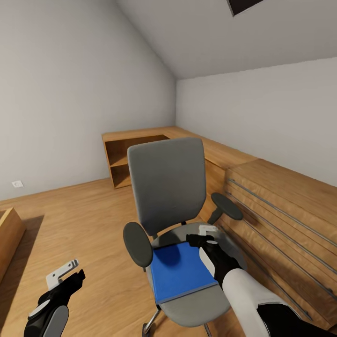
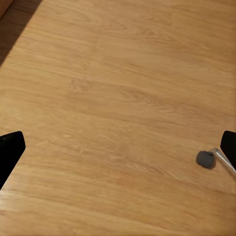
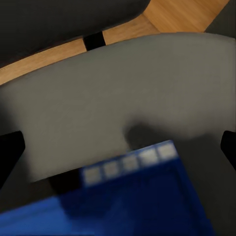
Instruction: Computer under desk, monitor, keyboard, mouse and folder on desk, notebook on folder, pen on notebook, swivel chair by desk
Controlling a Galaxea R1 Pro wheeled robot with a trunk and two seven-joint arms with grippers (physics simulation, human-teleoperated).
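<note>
Folder (image 1: 180,271) on chair, right arm over it

attic room in wood and pale grey

plain grey walls (image 1: 70,103) meet a sloped ceiling (image 1: 224,42) with a dark opening (image 1: 243,4) at the top. light wooden plank floor (image 1: 89,224). an open wooden shelf unit (image 1: 124,157) stands in the corner; low wooden drawer cabinets (image 1: 281,220) run along the right wall. a white wall socket (image 1: 17,184) sits low at left.
</note>
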